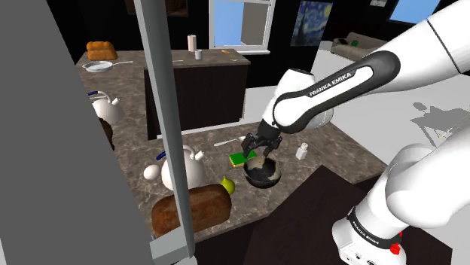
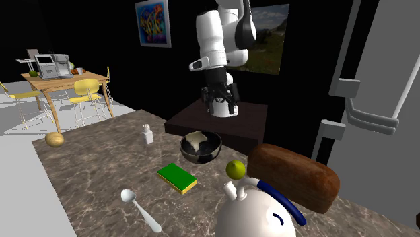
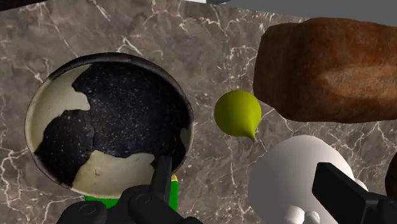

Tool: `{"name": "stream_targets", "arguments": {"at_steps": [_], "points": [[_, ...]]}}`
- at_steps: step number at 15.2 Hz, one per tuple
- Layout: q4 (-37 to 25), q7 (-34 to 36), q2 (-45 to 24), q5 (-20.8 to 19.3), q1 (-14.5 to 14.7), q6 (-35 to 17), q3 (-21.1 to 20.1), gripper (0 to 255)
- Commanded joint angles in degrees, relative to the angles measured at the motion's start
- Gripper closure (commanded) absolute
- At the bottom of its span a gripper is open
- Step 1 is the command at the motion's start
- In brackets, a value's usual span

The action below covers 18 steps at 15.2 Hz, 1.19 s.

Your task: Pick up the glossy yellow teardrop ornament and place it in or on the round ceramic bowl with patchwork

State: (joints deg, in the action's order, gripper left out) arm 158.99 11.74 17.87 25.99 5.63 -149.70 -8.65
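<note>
1. Your end effector (image 1: 260, 147) hangs in the air above the worktop (image 1: 331, 147), its two black fingers (image 3: 162, 181) standing well apart with nothing between them.
2. In the shoulder view it sits just over the bowl (image 1: 262, 175). In the second exterior view it is up above the bowl's far side.
3. The yellow-green teardrop ornament (image 3: 237, 113) lies on the worktop on its side, outside the bowl. Its point is turned toward the white kettle (image 3: 299, 181).
4. You will find the ornament between the bowl and the brown loaf (image 3: 327, 70), just beside the loaf and near the kettle. No finger touches it.
5. Through the wrist camera the ornament lies ahead of the gap between the fingers, and the bowl lies beyond one of them.
6. The bowl is round, dark and speckled inside, with cream patches along its wall. It stands upright on the marbled worktop.
7. A green sponge (image 2: 177, 178) lies flat just beside the bowl. A white spoon (image 2: 138, 209) lies farther off, and a small white shaker (image 2: 147, 135) stands apart on the bowl's other side.
</note>
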Motion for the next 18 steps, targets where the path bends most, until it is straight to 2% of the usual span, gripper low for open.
{"name": "stream_targets", "arguments": {"at_steps": [1,4,7,11,18], "points": [[-0.99,-0.04,-5.6,2.88,1.48,-4.94,-0.61,0],[-3.01,-2.03,-13.89,8.66,3.77,-11.41,-1.15,0],[-6.29,-5.96,-22.35,16.36,5.32,-16.83,-2.45,0],[-12.28,-12.42,-33.57,26.78,4.35,-22.84,-6.66,0],[-16.45,-18.22,-41.66,31.91,1.2,-27.78,-11.27,0]]}}
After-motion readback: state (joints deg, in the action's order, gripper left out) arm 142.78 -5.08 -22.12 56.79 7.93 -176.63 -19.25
